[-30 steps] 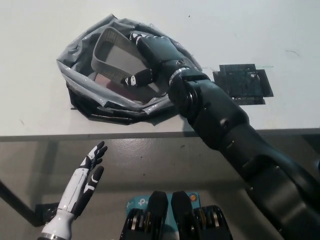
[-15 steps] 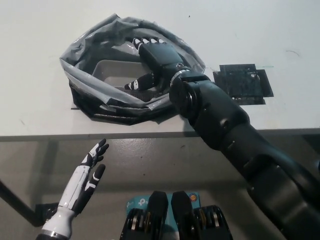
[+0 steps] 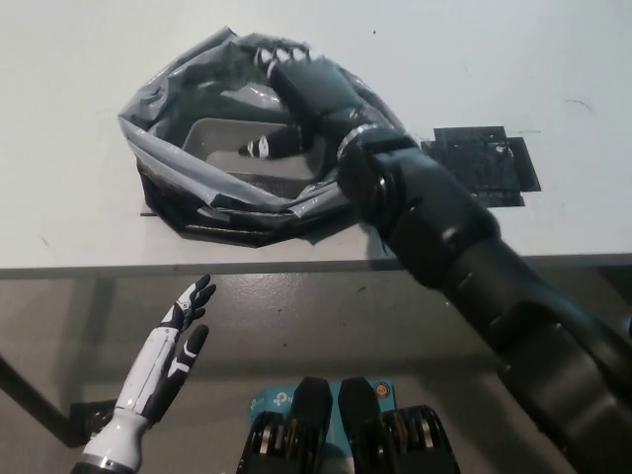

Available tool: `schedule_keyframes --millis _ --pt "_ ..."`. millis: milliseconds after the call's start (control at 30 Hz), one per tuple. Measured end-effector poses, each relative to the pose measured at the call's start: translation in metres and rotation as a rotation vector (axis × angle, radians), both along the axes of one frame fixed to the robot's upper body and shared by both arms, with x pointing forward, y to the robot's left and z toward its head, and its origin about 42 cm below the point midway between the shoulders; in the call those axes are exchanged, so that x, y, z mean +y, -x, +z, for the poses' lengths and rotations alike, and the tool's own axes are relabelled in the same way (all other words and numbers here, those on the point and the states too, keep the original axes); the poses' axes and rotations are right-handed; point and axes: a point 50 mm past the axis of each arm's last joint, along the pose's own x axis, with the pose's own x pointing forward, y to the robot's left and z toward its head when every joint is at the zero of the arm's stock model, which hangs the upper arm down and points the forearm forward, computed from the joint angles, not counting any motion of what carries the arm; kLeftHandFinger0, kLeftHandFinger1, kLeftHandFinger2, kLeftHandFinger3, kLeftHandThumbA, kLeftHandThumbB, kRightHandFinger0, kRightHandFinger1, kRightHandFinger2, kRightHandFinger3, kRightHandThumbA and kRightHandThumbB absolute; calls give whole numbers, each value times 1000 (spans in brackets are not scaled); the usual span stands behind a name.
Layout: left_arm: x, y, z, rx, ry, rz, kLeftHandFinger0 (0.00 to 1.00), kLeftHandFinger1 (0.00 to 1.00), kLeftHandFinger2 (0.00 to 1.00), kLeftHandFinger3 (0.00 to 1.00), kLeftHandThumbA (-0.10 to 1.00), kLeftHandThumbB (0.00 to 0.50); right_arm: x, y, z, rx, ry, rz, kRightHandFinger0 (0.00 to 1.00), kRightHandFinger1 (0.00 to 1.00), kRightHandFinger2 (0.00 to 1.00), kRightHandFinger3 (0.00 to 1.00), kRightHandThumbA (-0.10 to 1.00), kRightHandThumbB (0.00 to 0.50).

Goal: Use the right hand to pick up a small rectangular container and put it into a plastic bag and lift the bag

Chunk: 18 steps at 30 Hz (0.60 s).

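white left robot hand (image 3: 170,348) idle below worktop (image 3: 69,118) edge, fingers spread, holding nothing, small rectangular container (image 3: 225,143) lying inside plastic bag (image 3: 163,168) on worktop, black right robot hand (image 3: 301,89) over bag's far rim, fingers apart, nothing gripped, dark patch (image 3: 481,165) beside bag

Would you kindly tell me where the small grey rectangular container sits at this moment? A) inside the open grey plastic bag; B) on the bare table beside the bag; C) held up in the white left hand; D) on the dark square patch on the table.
A: the small grey rectangular container lies inside the open grey plastic bag, with the black right hand above it at the bag's far rim.
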Motion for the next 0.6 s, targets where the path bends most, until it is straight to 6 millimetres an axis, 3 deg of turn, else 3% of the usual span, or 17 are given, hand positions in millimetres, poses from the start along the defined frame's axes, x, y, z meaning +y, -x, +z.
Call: schedule_keyframes --millis 200,267,367,600 --pt "0 2 -2 7 -2 -1 1000 1000 1000 1000 1000 232 -22 0 52 -131 -137 28 1000 1000 1000 1000 1000 403" --pt "1 4 -3 12 -3 0 1000 1000 1000 1000 1000 222 -28 2 65 -145 -197 36 1000 1000 1000 1000 1000 425" --pt "2 6 -6 20 -4 2 1000 1000 1000 1000 1000 228 -34 4 80 -140 -292 51 1000 1000 1000 1000 1000 414" --pt "2 7 -6 21 -4 3 1000 1000 1000 1000 1000 241 -43 4 90 -102 -401 66 1000 1000 1000 1000 1000 394"
